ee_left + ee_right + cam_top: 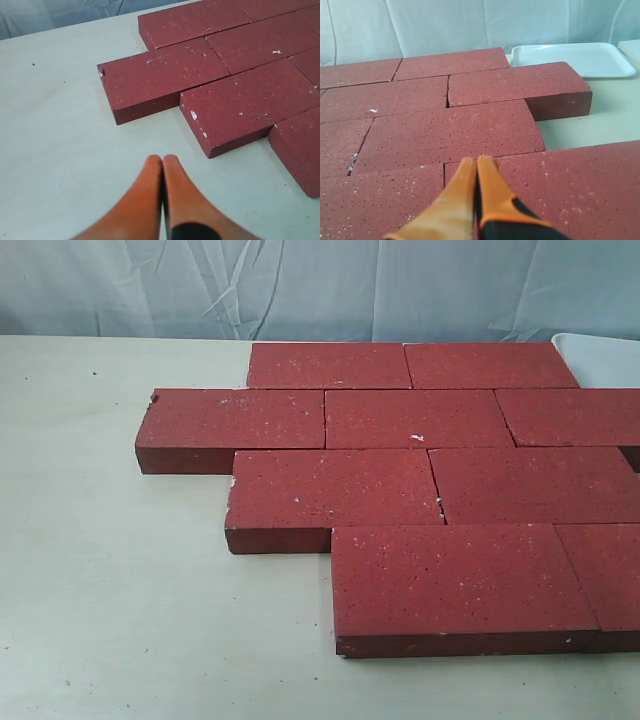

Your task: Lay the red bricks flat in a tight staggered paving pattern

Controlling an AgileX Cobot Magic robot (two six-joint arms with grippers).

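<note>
Several red bricks (420, 420) lie flat on the pale table in close staggered rows, reaching off the exterior view's right edge. The row ends step out at the left, the furthest being one brick (232, 426). Neither gripper shows in the exterior view. In the left wrist view my left gripper (162, 159) is shut with nothing in it, above bare table short of the stepped brick ends (165, 80). In the right wrist view my right gripper (475, 161) is shut and empty, over the top of a near brick (560, 185) close to a joint between bricks.
A white tray (572, 59) lies on the table just past the far right bricks; its corner (602, 358) shows at the exterior view's right edge. Bare table (110, 580) spreads left of and in front of the bricks. A wrinkled pale backdrop hangs behind.
</note>
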